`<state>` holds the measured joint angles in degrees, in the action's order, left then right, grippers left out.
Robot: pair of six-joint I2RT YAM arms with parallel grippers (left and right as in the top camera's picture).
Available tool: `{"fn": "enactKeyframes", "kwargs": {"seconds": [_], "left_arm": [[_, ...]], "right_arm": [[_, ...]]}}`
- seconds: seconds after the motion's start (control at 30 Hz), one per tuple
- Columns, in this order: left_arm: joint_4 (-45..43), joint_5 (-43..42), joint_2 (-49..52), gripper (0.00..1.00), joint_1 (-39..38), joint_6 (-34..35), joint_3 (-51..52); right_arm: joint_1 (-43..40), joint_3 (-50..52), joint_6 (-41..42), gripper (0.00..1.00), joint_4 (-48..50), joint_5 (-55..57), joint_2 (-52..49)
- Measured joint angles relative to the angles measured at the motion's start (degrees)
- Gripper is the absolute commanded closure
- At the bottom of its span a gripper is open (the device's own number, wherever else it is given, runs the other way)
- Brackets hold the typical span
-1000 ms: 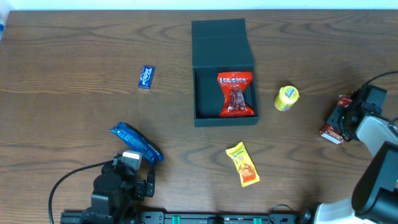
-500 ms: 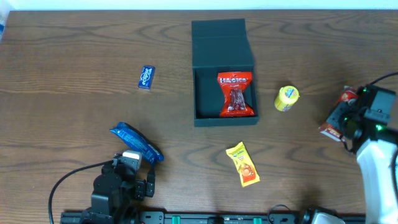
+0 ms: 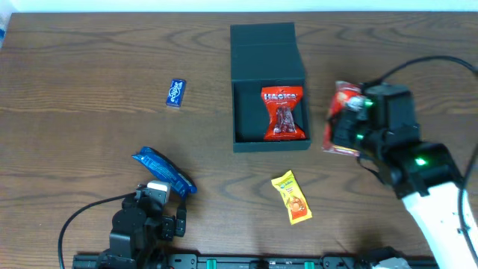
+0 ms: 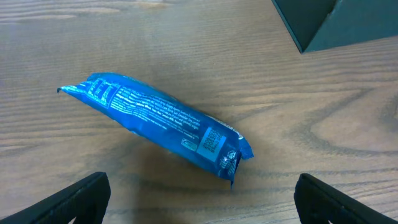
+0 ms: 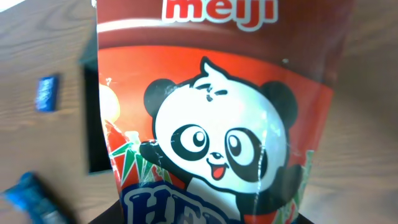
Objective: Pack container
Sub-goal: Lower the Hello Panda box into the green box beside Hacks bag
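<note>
The dark container (image 3: 263, 48) stands open at the table's back middle, its flap lid lying away from me. A red snack packet (image 3: 284, 113) lies in its right half. My right gripper (image 3: 357, 124) is shut on a red panda snack packet (image 3: 340, 119), holding it in the air just right of the container. In the right wrist view the panda packet (image 5: 217, 124) fills the frame, and the container's opening (image 5: 93, 130) shows past its left edge. My left gripper (image 4: 202, 208) rests open at the front left, with a long blue packet (image 4: 155, 121) lying just ahead of its fingers.
A small blue packet (image 3: 175, 93) lies left of the container. A yellow-orange packet (image 3: 291, 197) lies in front of the container. The long blue packet (image 3: 163, 170) sits near the front left, by the left arm's base.
My right arm has swung left from the table's right edge, carrying the panda packet up beside the container. The yellow round item there is now covered. The left arm is still.
</note>
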<state>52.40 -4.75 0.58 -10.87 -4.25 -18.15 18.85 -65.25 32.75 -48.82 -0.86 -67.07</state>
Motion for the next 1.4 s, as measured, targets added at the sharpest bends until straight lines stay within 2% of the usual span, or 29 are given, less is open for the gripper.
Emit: {"fn": "enactKeyframes", "kwargs": {"seconds": [0.33,0.7,0.97,1.2,1.33,1.4], "left_arm": [[0.0,0.0,0.0,0.05,0.0,0.11,0.02],[0.0,0.0,0.0,0.05,0.0,0.15,0.02],[0.0,0.0,0.0,0.05,0.0,0.15,0.02],[-0.02,0.0,0.0,0.05,0.0,0.13,0.02],[-0.02,0.0,0.0,0.05,0.0,0.15,0.02],[-0.02,0.0,0.0,0.05,0.0,0.15,0.02]], "right_arm": [[16.46,-13.2,6.95,0.59,2.86,2.38,-22.84],[18.71,-22.23,8.92,0.55,9.7,4.52,-41.24],[18.69,-22.36,9.16,0.54,10.56,4.63,-47.89],[18.69,-22.4,9.16,0.51,10.32,4.68,-48.78],[18.69,-22.45,9.18,0.46,9.64,4.7,-48.83],[18.69,-22.45,9.18,0.48,9.38,4.72,-48.83]]}}
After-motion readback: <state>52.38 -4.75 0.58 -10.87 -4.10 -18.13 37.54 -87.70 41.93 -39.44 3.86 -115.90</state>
